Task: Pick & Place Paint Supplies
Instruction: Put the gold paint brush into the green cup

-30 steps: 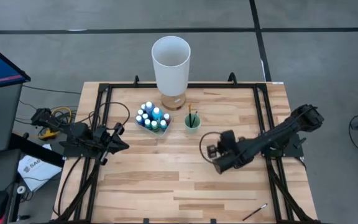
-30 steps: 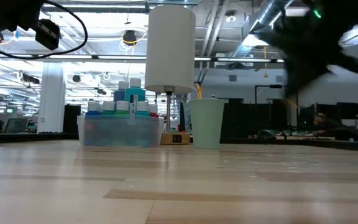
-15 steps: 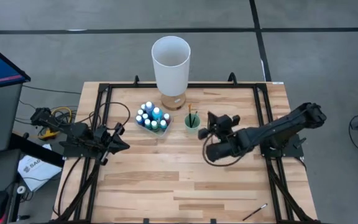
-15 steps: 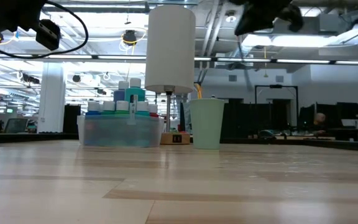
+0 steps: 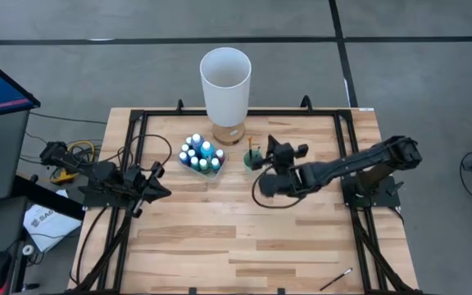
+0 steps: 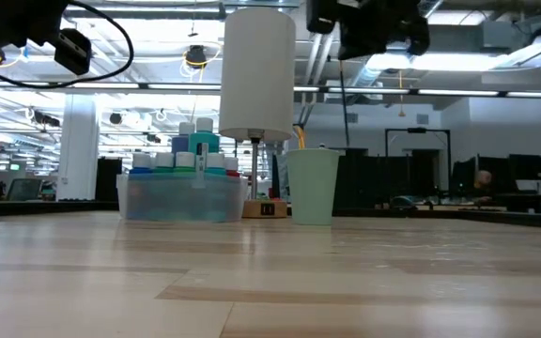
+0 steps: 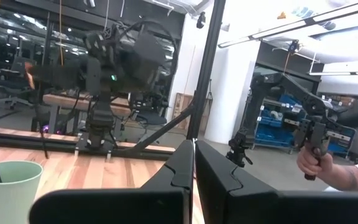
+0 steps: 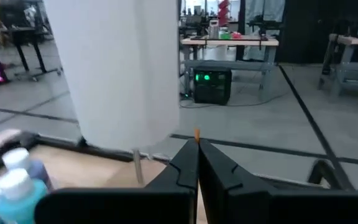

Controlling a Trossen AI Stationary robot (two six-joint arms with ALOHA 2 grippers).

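The paint bottles (image 5: 201,154), white-capped, stand packed in a clear tray (image 6: 184,197) left of the green cup (image 5: 253,160). In the cup stand two brushes; an orange-tipped brush (image 5: 250,146) is one of them. A third brush (image 5: 335,279) lies flat near the table's near right corner. My right gripper (image 5: 271,149) hangs shut on another brush, high above the table just right of the cup; in its wrist view that brush's orange tip (image 8: 196,132) shows just past the fingertips (image 8: 191,163). My left gripper (image 5: 161,190) waits shut at the left edge.
The tall white cylinder (image 5: 225,82) stands on a wooden base behind the tray and cup, close to the right gripper's far-left side. A black frame (image 5: 138,147) runs along the table's sides. Bare wood lies across the middle and near part.
My right gripper has travelled from the table's middle right toward the far edge and left, up to the green cup, and has risen high above the table. It has turned from pointing left toward pointing at the far edge. The brush it holds has moved with it; the other supplies have stayed where they were.
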